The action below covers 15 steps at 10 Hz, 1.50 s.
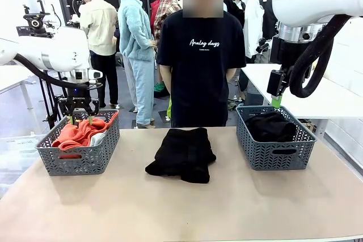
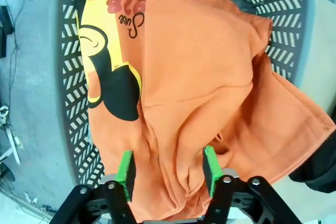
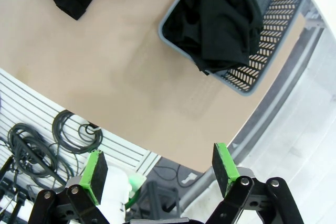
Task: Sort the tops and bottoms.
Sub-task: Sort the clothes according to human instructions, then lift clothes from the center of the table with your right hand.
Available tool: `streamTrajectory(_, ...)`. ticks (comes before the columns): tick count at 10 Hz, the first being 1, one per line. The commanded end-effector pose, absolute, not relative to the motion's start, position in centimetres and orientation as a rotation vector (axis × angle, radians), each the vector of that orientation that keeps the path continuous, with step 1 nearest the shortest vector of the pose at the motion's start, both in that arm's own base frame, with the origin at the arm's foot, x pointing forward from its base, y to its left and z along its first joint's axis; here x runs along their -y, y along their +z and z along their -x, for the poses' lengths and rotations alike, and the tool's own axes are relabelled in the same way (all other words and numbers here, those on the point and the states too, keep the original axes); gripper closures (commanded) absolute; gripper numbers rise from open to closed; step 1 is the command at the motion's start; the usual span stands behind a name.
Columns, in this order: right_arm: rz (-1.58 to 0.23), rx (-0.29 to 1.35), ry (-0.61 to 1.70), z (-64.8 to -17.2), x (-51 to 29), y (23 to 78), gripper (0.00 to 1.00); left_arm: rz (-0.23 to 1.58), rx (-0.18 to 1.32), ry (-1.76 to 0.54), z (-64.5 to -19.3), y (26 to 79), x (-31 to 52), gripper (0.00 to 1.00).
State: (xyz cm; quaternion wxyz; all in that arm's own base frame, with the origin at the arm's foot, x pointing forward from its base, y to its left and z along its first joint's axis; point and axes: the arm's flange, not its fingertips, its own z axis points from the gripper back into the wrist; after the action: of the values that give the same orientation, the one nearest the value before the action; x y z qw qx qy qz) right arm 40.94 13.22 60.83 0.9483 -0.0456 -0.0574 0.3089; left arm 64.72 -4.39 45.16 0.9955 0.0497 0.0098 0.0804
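The left end effector (image 2: 167, 174) hangs over the left basket (image 1: 79, 160), its green pads (image 2: 126, 174) parted with the orange-red top (image 2: 210, 87) lying between and below them. The cloth bulges up between the fingers, but the pads stand off its sides rather than pinching it, so the jaws are partly open and hold nothing firmly. The top fills most of that basket, a yellow and black print showing on one fold, and part of it spills over the basket's rim. In the front view a bit of light grey cloth (image 1: 98, 138) shows beside the orange-red one in the same basket.

The right end effector (image 3: 160, 169) is raised well above the bench (image 1: 181, 208) near its right edge, jaws wide apart and empty. Below and ahead of it stands the right basket (image 3: 262, 40), holding a crumpled black garment (image 3: 220, 19).

Between the two baskets, on the bare bench, lies another black garment (image 1: 184, 154), loosely folded. A person in a black T-shirt (image 1: 201, 66) with white script stands at the far side of the bench.
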Motion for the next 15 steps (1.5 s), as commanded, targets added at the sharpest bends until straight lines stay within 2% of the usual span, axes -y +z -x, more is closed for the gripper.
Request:
streamTrajectory(1,0.114,0.109,0.613,-41.03,-13.34,60.94,0.00,-0.052,-0.025,0.138,-64.09,45.47,3.54,0.00)
streamTrajectory(4,0.114,0.109,0.613,-41.03,-13.34,60.94,0.00,-0.009,-0.025,0.108,-63.95,45.67,3.54,0.00)
streamTrajectory(15,0.114,0.109,0.613,-41.03,-13.34,60.94,0.00,-0.053,-0.023,0.136,-64.54,45.62,4.17,0.00)
